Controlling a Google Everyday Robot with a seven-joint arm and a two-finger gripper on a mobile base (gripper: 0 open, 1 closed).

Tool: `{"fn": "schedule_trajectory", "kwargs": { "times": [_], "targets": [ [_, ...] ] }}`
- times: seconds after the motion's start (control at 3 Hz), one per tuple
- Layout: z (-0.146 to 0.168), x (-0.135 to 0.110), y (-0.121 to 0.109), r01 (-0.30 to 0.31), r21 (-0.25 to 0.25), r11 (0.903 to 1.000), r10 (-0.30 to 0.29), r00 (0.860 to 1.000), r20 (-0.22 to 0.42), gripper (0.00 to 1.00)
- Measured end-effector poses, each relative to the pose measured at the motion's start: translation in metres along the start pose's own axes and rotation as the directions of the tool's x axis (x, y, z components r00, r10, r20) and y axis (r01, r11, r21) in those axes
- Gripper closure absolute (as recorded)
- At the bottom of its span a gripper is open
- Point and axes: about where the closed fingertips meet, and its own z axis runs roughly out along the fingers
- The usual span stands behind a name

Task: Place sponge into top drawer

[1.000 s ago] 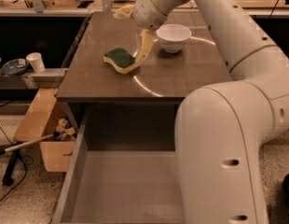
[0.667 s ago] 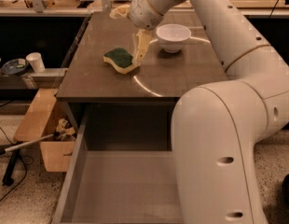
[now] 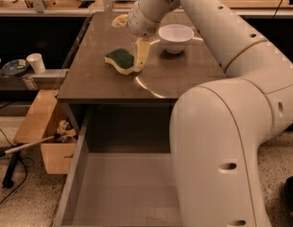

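Occupying most of the right half of the camera view, the white jointed robot arm (image 3: pixel 231 141) reaches from the foreground up and over to the far side of the brown rectangular worktop (image 3: pixel 104 86). Below the worktop's front edge, the wide, shallow, grey top drawer (image 3: pixel 123 188) stands pulled out. Its flat bottom is visible, and the arm's nearest segment hides its right part. On the worktop, the round white bowl (image 3: pixel 176 36) sits toward the far right, well apart from the drawer. The small wavy-edged sponge (image 3: pixel 120 59), dark green on top and yellow beneath, lies flat to the left of the bowl, near the worktop's middle. It is not yet in the drawer.

Risk assessment (judgement):
- The sponge is soft and low, so a grasp that catches only one edge could let it rotate or slip out during the lift.
- A drop past the worktop's edge could put the sponge on the floor (image 3: pixel 38 207) beside the drawer's left wall rather than inside.
- The bowl is near the working area, so a sideways swing of the wrist could knock it.

The tool (image 3: pixel 138 63) is still a little above the worktop, overlapping the sponge's right edge in the view but not yet touching it. It is open and does not have hold of the sponge.
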Motion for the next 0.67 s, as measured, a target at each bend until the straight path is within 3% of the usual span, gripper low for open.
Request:
{"fn": "schedule_trajectory", "kwargs": {
  "times": [0.67],
  "targets": [
    [0.022, 0.002, 0.006, -0.003, -0.034, 0.9994, 0.003, 1.000, 0.017, 0.00]
  ]
}}
